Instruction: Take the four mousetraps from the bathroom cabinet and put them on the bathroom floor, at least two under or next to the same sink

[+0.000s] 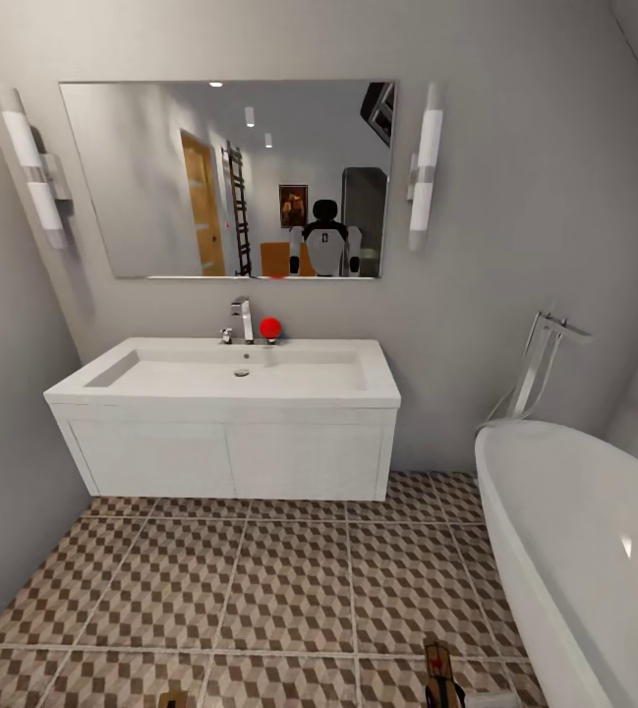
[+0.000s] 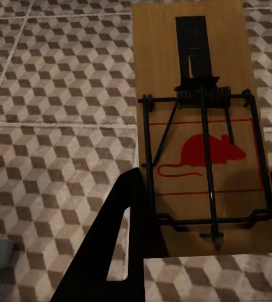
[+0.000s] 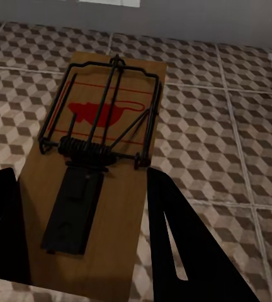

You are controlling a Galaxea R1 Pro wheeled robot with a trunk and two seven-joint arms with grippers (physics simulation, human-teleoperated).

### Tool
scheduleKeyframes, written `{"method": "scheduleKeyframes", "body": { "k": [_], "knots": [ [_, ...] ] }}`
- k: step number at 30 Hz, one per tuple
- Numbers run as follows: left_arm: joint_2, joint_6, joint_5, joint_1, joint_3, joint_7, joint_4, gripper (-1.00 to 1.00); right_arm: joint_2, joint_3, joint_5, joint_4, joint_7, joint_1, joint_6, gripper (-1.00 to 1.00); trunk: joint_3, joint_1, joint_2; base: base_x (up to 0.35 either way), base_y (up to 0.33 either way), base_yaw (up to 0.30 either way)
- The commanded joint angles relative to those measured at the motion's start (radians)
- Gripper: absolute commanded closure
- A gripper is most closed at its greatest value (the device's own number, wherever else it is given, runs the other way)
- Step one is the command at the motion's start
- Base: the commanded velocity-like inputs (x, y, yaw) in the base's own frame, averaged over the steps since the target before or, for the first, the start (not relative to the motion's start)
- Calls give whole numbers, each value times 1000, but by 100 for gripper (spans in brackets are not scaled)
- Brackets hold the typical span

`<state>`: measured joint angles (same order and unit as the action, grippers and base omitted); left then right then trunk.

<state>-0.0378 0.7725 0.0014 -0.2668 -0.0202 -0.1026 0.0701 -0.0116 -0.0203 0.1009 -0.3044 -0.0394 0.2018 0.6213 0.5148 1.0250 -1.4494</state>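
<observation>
Mousetraps sit clamped in both your grippers, left gripper closed on one mousetrap, right gripper on another mousetrap, bathroom sink at frame centre.

No readable text; each mousetrap bears a red mouse emblem (wordless)

A mousetrap sat clamped between the right gripper's dark fingers — red mouse print upward — above the bathroom floor.
</observation>
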Motion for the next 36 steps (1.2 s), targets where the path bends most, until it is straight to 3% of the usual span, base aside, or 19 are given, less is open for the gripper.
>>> {"method": "scheduleKeyframes", "body": {
  "k": [1, 4, 7, 8, 11, 13, 15, 17, 20, 29, 32, 35, 36],
  "knots": [
    [1, -22, -1, -2, -1, -6, 2, 100, 2, -3, 6, -5, -1, 1, 0, 100, 1, 0, -1, 0, 0, 0],
    [1, -210, -2, -2, 1, -5, -51, 100, 9, -4, 8, -56, -25, 1, -32, 100, 1, 0, -1, 0, 0, 0],
    [-2, -485, -3, -3, 2, -4, -300, 100, 18, -4, 7, -174, -73, 1, -123, 100, 1, 0, -1, 0, 0, 0],
    [-3, -534, -3, -3, 2, -4, -350, 100, 21, -4, 7, -196, -80, 1, -142, 100, 1, 0, -1, 0, 0, 0],
    [-5, -764, -2, -3, 2, -1, -597, 100, 28, -4, 7, -284, -100, 1, -225, 100, 1, 0, -1, 0, 0, 0],
    [-3, -869, -1, -3, 2, 2, -717, 100, 30, -4, 7, -319, -104, 1, -250, 100, 1, 0, -1, 0, 0, 0],
    [5, -932, -1, -3, 2, 2, -792, 100, 31, -4, 6, -340, -107, 1, -264, 100, 1, 0, -1, 0, 0, 0],
    [24, -971, 0, -3, 0, 2, -835, 100, 31, -4, 5, -354, -108, 1, -270, 100, 1, 0, -1, 0, 0, 0],
    [47, -988, -2, -3, 0, 2, -830, 100, 31, -4, 6, -362, -109, 1, -272, 100, 1, 0, -1, 0, 0, 0],
    [45, -997, -3, -4, 2, 0, -789, 100, 43, -4, 6, -428, -114, 4, -304, 100, 1, 0, -1, 0, 0, 0],
    [37, -1007, -4, -10, 2, -3, -831, 100, 62, -4, 6, -495, -116, 15, -412, 100, 1, 0, -1, 0, 0, 0],
    [28, -1062, -4, -17, 3, -4, -902, 100, 72, -3, 6, -619, -118, 28, -592, 100, 1, 0, -1, 0, 0, 0],
    [26, -1109, -4, -26, 3, -4, -932, 100, 75, -3, 6, -676, -118, 37, -666, 100, 1, 0, -1, 0, 0, 0]
  ]
}}
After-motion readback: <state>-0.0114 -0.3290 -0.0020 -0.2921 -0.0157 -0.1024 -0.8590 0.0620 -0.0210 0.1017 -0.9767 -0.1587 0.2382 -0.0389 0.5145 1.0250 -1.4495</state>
